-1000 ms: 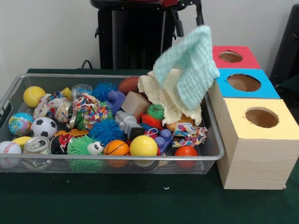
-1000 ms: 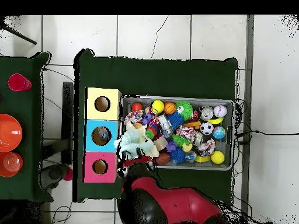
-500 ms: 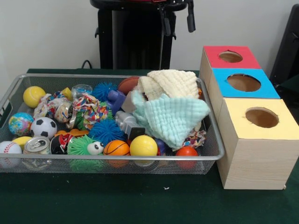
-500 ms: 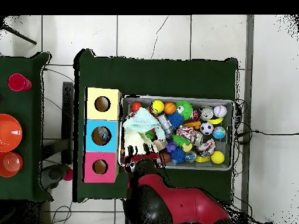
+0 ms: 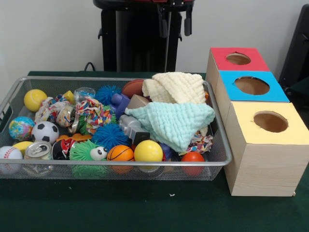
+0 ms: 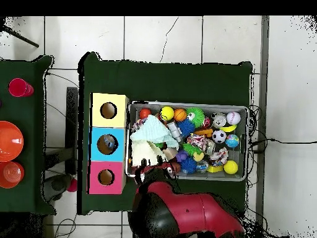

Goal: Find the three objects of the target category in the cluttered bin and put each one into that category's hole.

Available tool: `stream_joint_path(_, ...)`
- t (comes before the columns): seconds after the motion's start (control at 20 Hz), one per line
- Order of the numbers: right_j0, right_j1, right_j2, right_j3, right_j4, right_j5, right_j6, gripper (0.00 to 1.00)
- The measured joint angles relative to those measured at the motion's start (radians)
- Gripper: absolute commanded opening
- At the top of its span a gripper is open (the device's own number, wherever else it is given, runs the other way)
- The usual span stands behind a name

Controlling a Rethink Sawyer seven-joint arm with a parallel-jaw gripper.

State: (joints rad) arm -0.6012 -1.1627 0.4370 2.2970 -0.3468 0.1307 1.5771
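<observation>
Your gripper (image 5: 174,21) is drawn up high, only its two dark fingers (image 5: 188,25) hanging at the top of the front view, spread apart with nothing between them. Straight below those fingers you see the cream cloth (image 5: 176,87) piled at the back corner of the wire bin (image 5: 219,145). Below and slightly forward of them lies the mint cloth (image 5: 174,123), draped flat over the toys and touching the cream one. Off to one side of the fingers, outside the bin, stand the three boxes: red box (image 5: 236,59), blue box (image 5: 251,86) and yellow box (image 5: 270,123), each with a round hole on top.

From overhead, you see what the front view hides: the red and black arm (image 6: 179,214) folded at the table edge, its wrist reaching just over the bin's rim beside the cream cloth (image 6: 147,153). The fingers themselves are too small there to read. That view also shows something lying inside the blue box (image 6: 107,144) hole. The mint cloth (image 6: 148,132) sits next to the yellow box (image 6: 108,110), away from the arm.
</observation>
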Motion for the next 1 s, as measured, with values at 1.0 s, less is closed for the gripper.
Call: stream_joint_path(1.0,-0.262,-0.006,-0.040,-0.095,-0.218,0.125,0.000,1.00)
